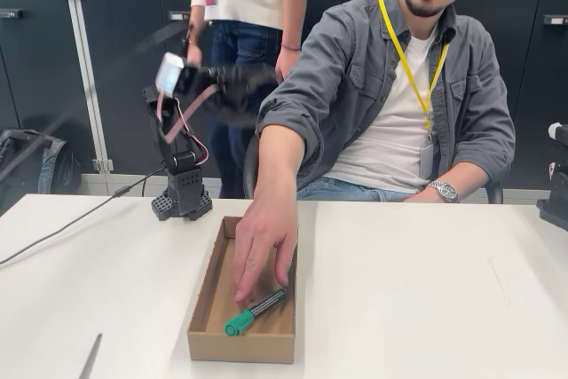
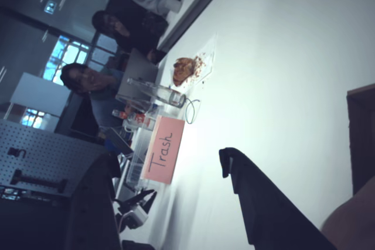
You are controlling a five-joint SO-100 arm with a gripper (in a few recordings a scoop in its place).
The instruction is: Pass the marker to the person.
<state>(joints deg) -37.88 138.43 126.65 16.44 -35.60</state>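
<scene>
While the person's hand (image 1: 264,246) was setting the marker (image 1: 255,310) down in the cardboard box (image 1: 206,326), the gripper (image 1: 244,86) hung raised and blurred, fingers apart w/ nothing held, so imo pickup hadn't started; next it'd need to drop over the marker.

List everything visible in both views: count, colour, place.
marker: one, dark body, green cap, lying in the box under the person's fingers.
cardboard box: one, brown, open, on the table's near side.
table: one, white.
cable: one, dark, running over the table from the arm's base.
thin rod: one, grey, at the table's lower left edge in the fixed view.
Trash sign: one, pink, on the white surface in the wrist view.
person: one, seated, grey overshirt, yellow lanyard; hand reaching into the box.
end effector: one, black, motion-blurred, raised above the table.
</scene>
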